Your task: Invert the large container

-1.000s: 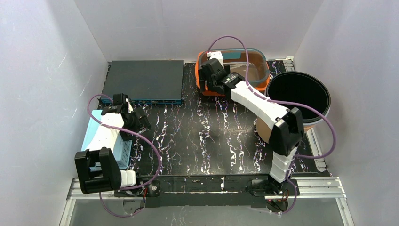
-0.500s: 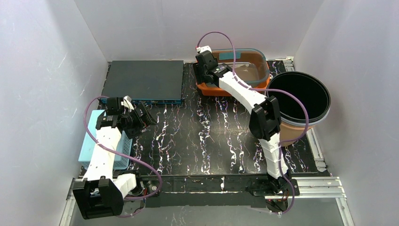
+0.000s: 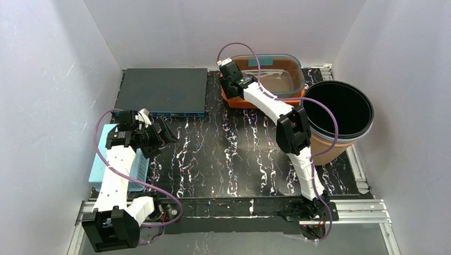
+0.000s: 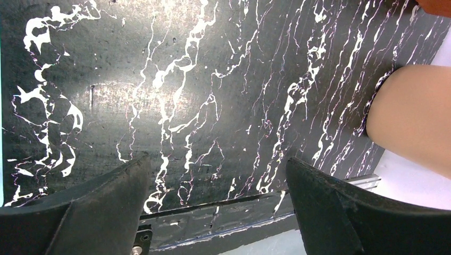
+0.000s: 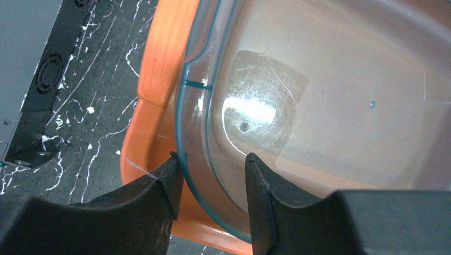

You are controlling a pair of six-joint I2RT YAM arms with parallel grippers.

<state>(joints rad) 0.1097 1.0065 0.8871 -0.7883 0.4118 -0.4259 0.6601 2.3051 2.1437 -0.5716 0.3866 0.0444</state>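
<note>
**At one o'clock, the right claw straddles the container rim**

At the near edge of the table (image 3: pixel 228 154) the two arms rise from their bases, left at seven o'clock, right at five. At eight o'clock a blue basket (image 3: pixel 102 166) lies under the left arm's forearm. Just past it, at nine, the left gripper (image 3: pixel 164 135) hangs over bare marbled table with its jaws spread wide and nothing between them. Its wrist view shows mostly the tabletop and, at the right edge, a tan bucket wall.

At three o'clock the bucket (image 3: pixel 335 144) stands upright, mouth up, beside the right arm's elbow. At eleven a flat black box (image 3: pixel 162 87) lies against the back wall.

At one o'clock the container (image 3: pixel 276 79), clear with a teal rim, sits mouth up in an orange bin (image 5: pixel 159 64), touching the bucket's far side or just short of it. The right gripper (image 5: pixel 213 158) is at its nine o'clock end with one finger outside the wall and one inside. The jaws are part-closed around the rim. The outer finger meets the rim, but I cannot tell whether the pair actually pinches the wall.
</note>
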